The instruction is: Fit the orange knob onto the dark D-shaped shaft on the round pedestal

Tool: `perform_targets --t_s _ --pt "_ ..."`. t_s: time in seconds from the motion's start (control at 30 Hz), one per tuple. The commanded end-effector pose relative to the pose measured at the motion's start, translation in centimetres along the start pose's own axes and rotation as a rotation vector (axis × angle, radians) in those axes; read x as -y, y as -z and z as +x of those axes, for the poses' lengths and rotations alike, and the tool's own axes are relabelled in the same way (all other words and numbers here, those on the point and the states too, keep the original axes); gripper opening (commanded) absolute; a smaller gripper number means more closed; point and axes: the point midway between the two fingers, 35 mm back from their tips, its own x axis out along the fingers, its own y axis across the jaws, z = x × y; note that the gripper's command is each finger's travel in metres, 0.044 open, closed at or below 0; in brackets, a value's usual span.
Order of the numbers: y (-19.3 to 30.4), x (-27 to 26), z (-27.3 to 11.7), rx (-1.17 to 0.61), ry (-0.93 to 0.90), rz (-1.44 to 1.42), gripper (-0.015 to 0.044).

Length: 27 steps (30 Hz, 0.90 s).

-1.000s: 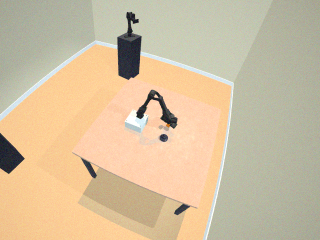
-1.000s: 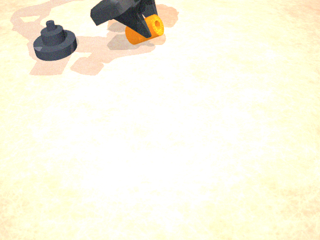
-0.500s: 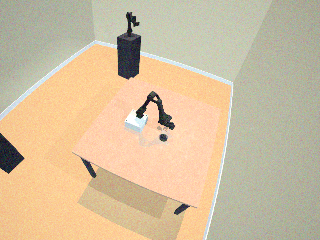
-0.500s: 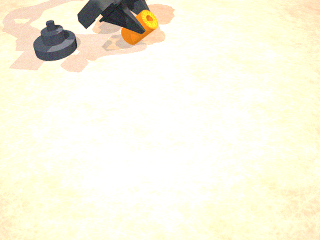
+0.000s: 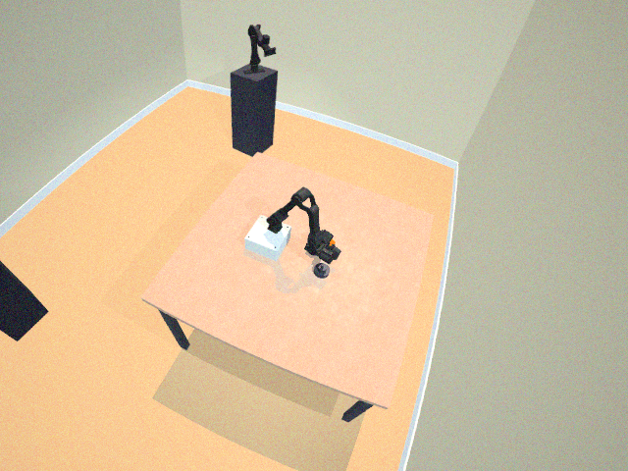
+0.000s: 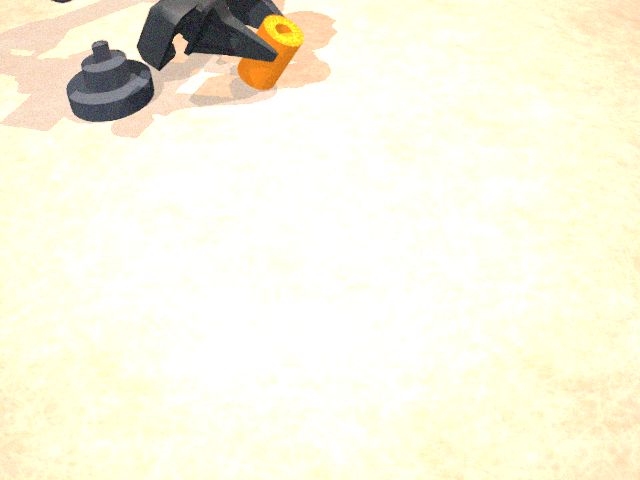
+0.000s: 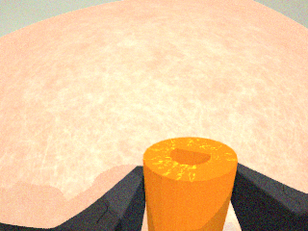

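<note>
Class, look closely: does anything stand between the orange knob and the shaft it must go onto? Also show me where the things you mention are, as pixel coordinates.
Nothing visible stands between the orange cylindrical knob [image 5: 332,242] [image 6: 269,64] [image 7: 189,202] and the dark shaft [image 6: 100,50]; the black fingers [image 6: 266,51] grip the knob.

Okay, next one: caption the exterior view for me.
Gripper clasping the tilted orange knob beside the dark round pedestal, its shaft bare.

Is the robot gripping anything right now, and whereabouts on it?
Yes: the orange cylindrical knob, its jaws pressing opposite sides of the curved wall, leaving the end face with the hole uncovered.
</note>
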Motion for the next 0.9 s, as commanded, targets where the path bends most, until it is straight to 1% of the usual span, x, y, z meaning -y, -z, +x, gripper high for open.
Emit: perform_targets --t_s 0.0,0.1,0.2,0.3,0.87 --pt "0.3 -0.05 -0.21 0.065 -0.003 0.003 0.0181" --pt "0.57 -0.06 -0.43 0.116 -0.003 0.003 0.0181" --pt "0.48 -0.05 -0.51 0.087 -0.002 0.003 0.0181" --pt "0.43 -0.04 -0.45 0.092 0.0 0.003 0.026" --pt "0.43 -0.04 -0.45 0.092 0.0 0.003 0.026"
